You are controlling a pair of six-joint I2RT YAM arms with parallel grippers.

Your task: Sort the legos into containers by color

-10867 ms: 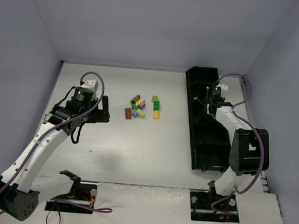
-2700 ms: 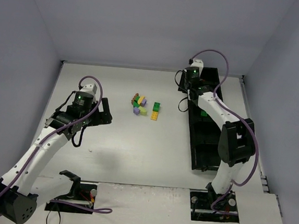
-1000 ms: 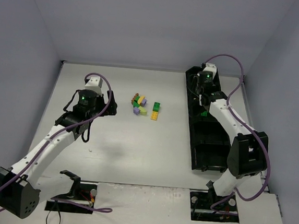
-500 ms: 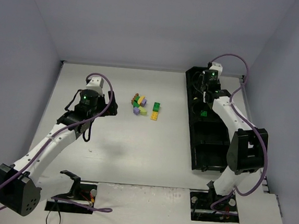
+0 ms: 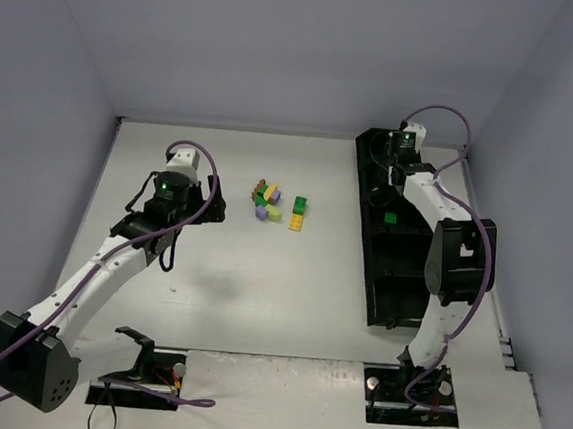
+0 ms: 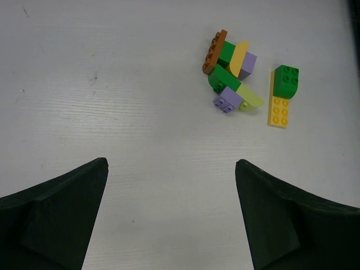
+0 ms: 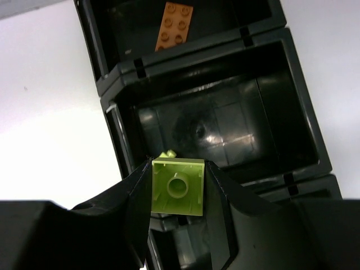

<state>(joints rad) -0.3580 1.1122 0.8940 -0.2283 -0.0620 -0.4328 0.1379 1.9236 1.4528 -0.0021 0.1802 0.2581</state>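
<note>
The legos [image 5: 277, 203] lie in a small pile mid-table; the left wrist view shows a green brick [image 6: 286, 81], a yellow plate [image 6: 279, 111], lilac [image 6: 227, 102], lime and orange-brown pieces. My left gripper [image 6: 171, 163] hangs open over bare table short of the pile, nothing between its fingers. The containers, one black tray [image 5: 369, 232] of square compartments, run along the right. My right gripper [image 7: 178, 187] is shut on a lime brick [image 7: 178, 194], its hollow underside facing the camera, above the near left corner of a compartment [image 7: 225, 118] with a small lime piece in it. An orange brick [image 7: 174, 27] lies in the compartment beyond.
A green brick [image 5: 391, 219] rests in a middle compartment of the tray. Grey walls close in the table at the back and on both sides. Both arm bases and their cables sit along the near edge.
The right arm's elbow has swung in toward the tray while its gripper stays over the tray's far end with the lime brick. The left gripper has crept slightly toward the pile.
</note>
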